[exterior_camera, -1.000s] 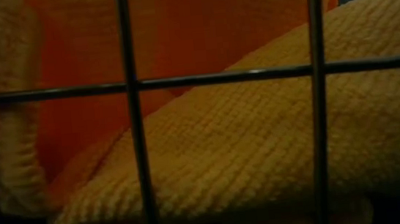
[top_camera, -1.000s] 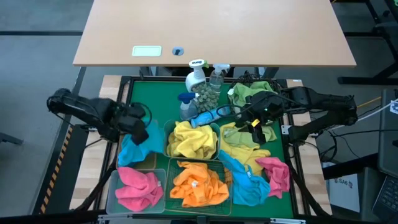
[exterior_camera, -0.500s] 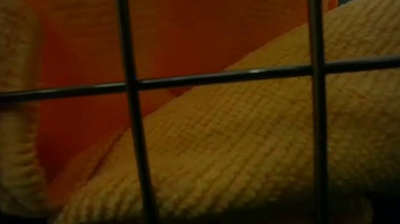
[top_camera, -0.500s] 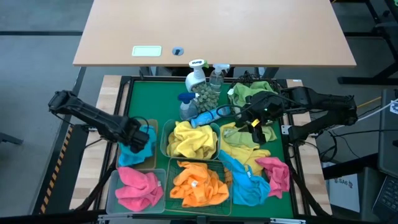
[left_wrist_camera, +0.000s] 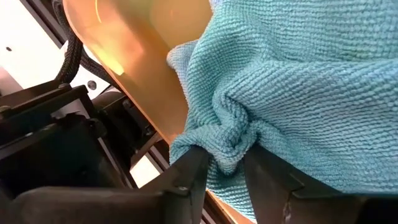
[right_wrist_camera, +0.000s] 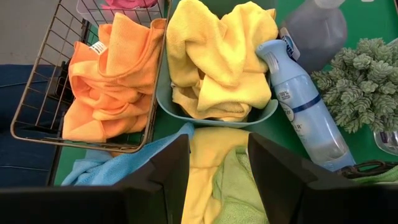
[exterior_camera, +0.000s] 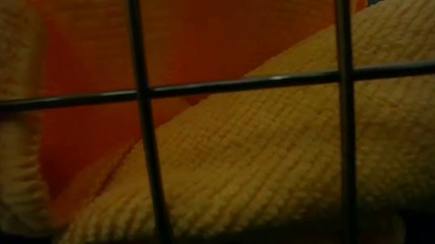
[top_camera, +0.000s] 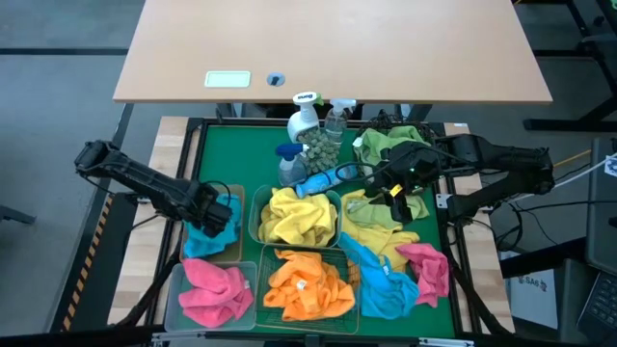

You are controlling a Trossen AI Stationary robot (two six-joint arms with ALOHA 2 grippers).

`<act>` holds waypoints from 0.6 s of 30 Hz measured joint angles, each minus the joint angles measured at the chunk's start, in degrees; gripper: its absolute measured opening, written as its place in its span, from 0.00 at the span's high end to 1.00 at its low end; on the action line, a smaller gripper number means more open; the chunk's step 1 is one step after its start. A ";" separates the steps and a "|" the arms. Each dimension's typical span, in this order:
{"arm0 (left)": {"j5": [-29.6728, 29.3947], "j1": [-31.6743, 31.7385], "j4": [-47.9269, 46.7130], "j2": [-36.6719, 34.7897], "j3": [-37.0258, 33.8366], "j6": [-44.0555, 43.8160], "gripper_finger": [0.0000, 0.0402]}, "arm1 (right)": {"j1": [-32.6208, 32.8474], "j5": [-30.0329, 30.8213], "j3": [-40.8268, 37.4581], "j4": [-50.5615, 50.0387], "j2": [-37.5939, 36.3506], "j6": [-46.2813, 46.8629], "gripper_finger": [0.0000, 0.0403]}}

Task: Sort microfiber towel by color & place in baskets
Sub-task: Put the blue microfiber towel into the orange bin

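My left gripper [top_camera: 218, 218] points down into the tan tray [left_wrist_camera: 134, 56] at the table's left, opening over a blue towel [top_camera: 204, 234] that lies in the tray. My right gripper [top_camera: 395, 189] hangs open above loose yellow and green towels [right_wrist_camera: 214, 177] at the right, touching nothing. A yellow towel [top_camera: 297, 216] fills the teal tub, an orange towel [top_camera: 308, 287] the green wire basket, and a pink towel [top_camera: 210, 294] the clear bin. A green towel [top_camera: 386, 145] lies at the far right. More loose towels, blue [top_camera: 386, 287] and pink [top_camera: 429, 267], lie at the near right. My left gripper is letting go of a bunched fold [left_wrist_camera: 233, 144] of the blue towel between its two fingers [left_wrist_camera: 194, 167], coming from above and pointing steeply down. Several layers are gathered in the fold. The rest of the towel spreads slack in the tan tray.
Spray bottles [top_camera: 305, 118], a blue air-freshener can [right_wrist_camera: 298, 106] and a small plant [top_camera: 322, 146] stand at the far middle of the green mat [top_camera: 231, 154]. The low view shows only wire bars [exterior_camera: 146, 129] with the orange towel behind them.
My left gripper has gone down into the tan tray with the blue towel and tipped to point more steeply down. The towel, which hung below the fingers, now rests in the tray.
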 joint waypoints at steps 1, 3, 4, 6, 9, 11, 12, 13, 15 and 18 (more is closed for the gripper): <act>0.06 0.00 -0.03 -0.01 -0.02 -0.06 0.75 | 0.00 0.02 0.00 0.00 0.00 0.00 0.59; 0.04 0.00 -0.38 -0.02 0.22 0.14 0.73 | 0.00 0.02 -0.01 0.00 0.00 0.00 0.59; 0.06 0.00 -0.73 -0.02 0.74 0.14 0.72 | 0.00 0.00 -0.01 0.00 0.00 0.00 0.59; 0.06 0.00 -1.79 -0.02 2.37 0.18 0.72 | 0.00 0.00 -0.02 0.00 0.00 0.00 0.59; -0.04 0.00 -4.82 -0.02 5.88 0.20 0.72 | 0.00 0.02 -0.02 0.00 0.00 0.00 0.59; -0.39 0.00 -6.24 -0.02 8.63 0.20 0.72 | 0.00 0.01 -0.02 0.00 0.00 0.00 0.59; -0.56 0.00 -6.64 -0.02 9.91 0.27 0.72 | 0.00 0.02 -0.02 -0.04 0.00 0.00 0.59; -0.65 0.00 -6.72 -0.02 11.07 0.32 0.72 | 0.00 0.00 -0.02 -0.14 0.00 0.00 0.59; -0.79 0.00 -6.61 -0.02 13.30 0.38 0.72 | 0.00 0.00 -0.02 -0.52 0.00 0.01 0.59; -0.81 0.00 -6.60 -0.02 16.12 0.36 0.72 | 0.00 -0.01 -0.04 -0.59 0.00 0.00 0.59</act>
